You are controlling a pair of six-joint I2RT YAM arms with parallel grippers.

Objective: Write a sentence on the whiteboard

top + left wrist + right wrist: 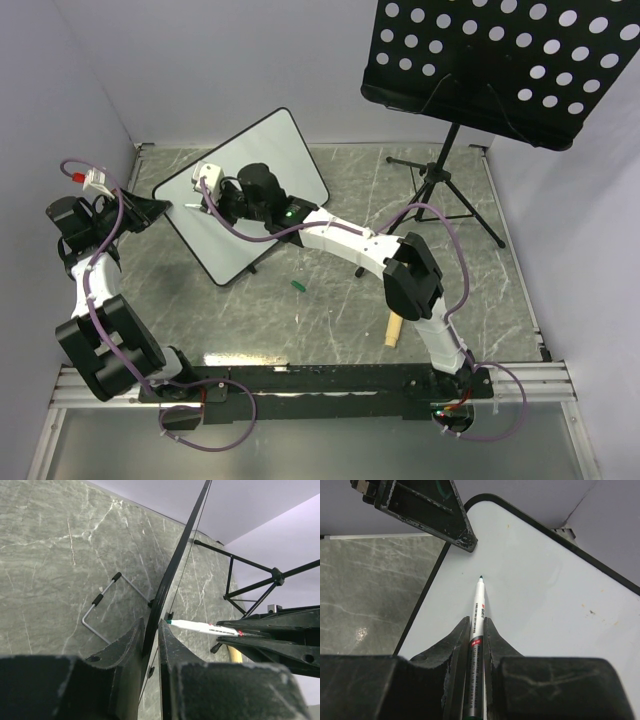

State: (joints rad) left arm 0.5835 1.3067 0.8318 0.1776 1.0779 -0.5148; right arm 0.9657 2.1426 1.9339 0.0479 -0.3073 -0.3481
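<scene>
The whiteboard [268, 160] stands tilted on the grey marble table, its white face toward the arms. My left gripper [160, 207] is shut on the board's left edge; in the left wrist view the board's thin black edge [172, 570] runs between its closed jaws [151, 626]. My right gripper [477, 622] is shut on a white marker [479, 600], whose teal tip rests at the board's face [545, 595] close to the left gripper's finger [455, 527]. The marker [197, 626] also shows from the side. No sentence is in view; the face that shows is plain white.
A black perforated music stand [510, 60] on a tripod [440, 190] rises at the back right. A small green cap [297, 286] and a pale wooden stick [393, 328] lie on the table. The board's wire foot [100, 605] sticks out behind it.
</scene>
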